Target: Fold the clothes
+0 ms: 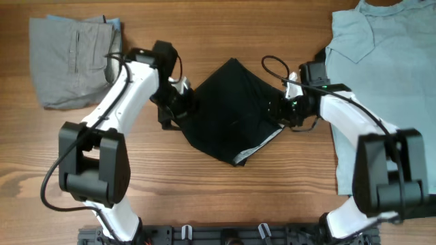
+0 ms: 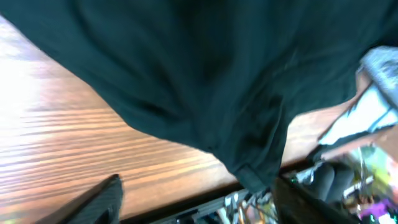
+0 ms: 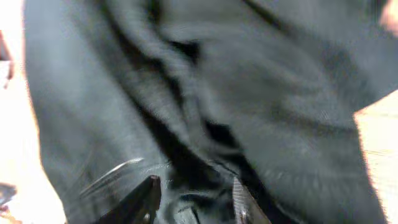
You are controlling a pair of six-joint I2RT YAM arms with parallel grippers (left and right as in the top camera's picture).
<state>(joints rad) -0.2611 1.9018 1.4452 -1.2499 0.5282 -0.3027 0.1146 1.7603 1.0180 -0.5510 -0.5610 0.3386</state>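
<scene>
A black garment (image 1: 228, 112) lies bunched in a diamond shape at the table's middle. My left gripper (image 1: 178, 102) is at its left edge. In the left wrist view the fingers (image 2: 205, 202) are spread wide, with the wooden table between them and a hem corner of the garment (image 2: 255, 174) hanging near the right finger. My right gripper (image 1: 283, 109) is at the garment's right edge. In the right wrist view its fingers (image 3: 196, 202) are closer together, with a fold of the black fabric (image 3: 205, 112) bunched between them.
Folded grey trousers (image 1: 71, 61) lie at the back left. A light blue-green shirt (image 1: 388, 75) is spread along the right side. The table's front edge with the arm bases (image 1: 225, 235) is near.
</scene>
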